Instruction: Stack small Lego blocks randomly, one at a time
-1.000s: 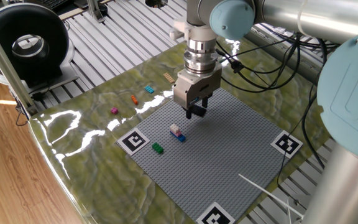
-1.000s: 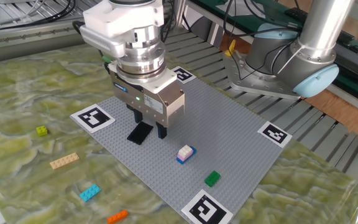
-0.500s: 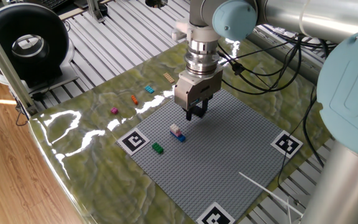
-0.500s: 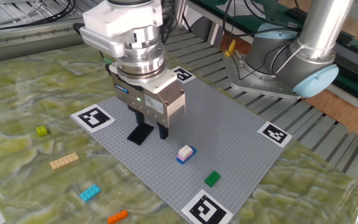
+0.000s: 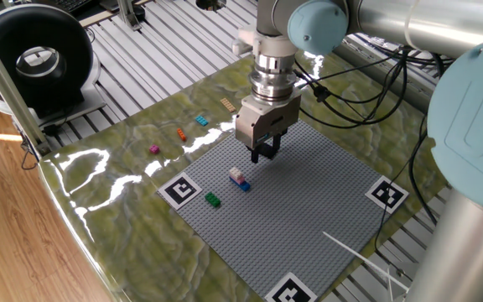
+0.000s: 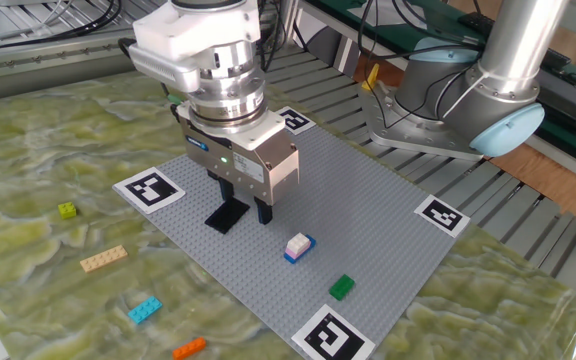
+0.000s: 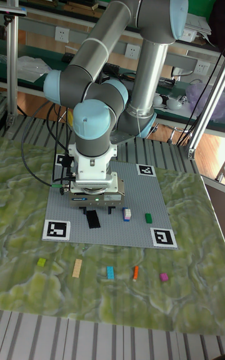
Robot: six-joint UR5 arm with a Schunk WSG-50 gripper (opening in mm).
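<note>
My gripper (image 6: 243, 203) hangs just above the grey baseplate (image 6: 368, 200), fingers apart and nothing between them. A dark flat plate (image 6: 227, 215) lies on the baseplate right below its left finger. A white-pink block sits stacked on a blue one (image 6: 298, 246), right of the gripper, with a green block (image 6: 341, 287) beyond. Off the baseplate lie yellow-green (image 6: 67, 210), tan (image 6: 103, 258), cyan (image 6: 144, 309) and orange (image 6: 189, 347) blocks; magenta (image 7: 164, 277) shows in the tall view. In the one fixed view the gripper (image 5: 265, 155) hides the dark plate.
Black-and-white marker tags (image 6: 150, 187) sit at the baseplate corners. A green-patterned mat (image 6: 28, 150) covers the table around it. The arm's base (image 6: 488, 110) stands behind the baseplate, and a black round device (image 5: 36, 59) sits off the table's far corner.
The gripper has shifted very slightly sideways. The dark plate and all the blocks have stayed where they were.
</note>
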